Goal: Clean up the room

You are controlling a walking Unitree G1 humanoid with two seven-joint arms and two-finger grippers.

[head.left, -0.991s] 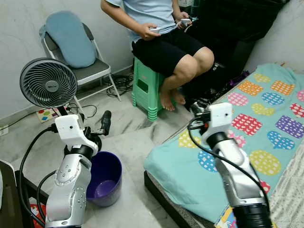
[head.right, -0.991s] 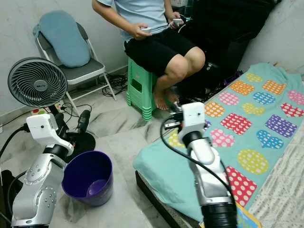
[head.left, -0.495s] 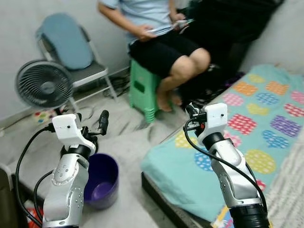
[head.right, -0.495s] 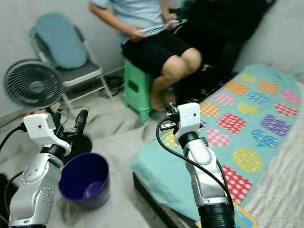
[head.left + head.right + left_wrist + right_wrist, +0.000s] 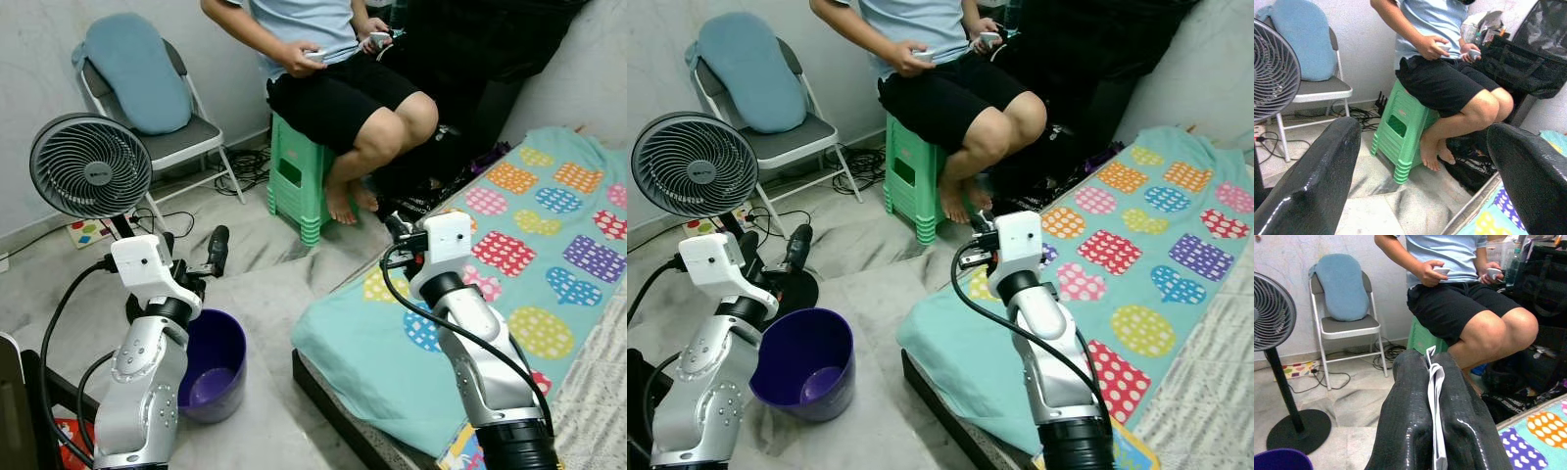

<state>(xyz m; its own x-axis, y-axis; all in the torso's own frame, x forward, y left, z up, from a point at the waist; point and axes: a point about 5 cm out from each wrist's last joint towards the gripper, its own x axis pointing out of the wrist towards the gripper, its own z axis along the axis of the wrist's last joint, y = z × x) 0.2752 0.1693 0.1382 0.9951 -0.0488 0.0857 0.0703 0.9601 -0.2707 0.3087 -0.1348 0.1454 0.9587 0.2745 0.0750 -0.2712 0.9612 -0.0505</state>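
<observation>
The right gripper (image 5: pixel 1432 431) pinches a thin white paper scrap (image 5: pixel 1435 396) above the teal spotted blanket's (image 5: pixel 509 264) near-left corner, while the left gripper (image 5: pixel 1425 161), fingers spread wide, hovers over the round purple plastic bin (image 5: pixel 216 362).

Thin white paper scrap (image 5: pixel 1436 396) (upright) pinched between right claw (image 5: pixel 1434 431) fingers

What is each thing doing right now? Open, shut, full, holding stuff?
left gripper: open, holding nothing
right gripper: shut on a white scrap
purple bucket: upright, nothing visible inside
fan: standing upright; cannot tell if spinning
folding chair: unfolded, blue cushion on it
green stool: person sitting on it
</observation>
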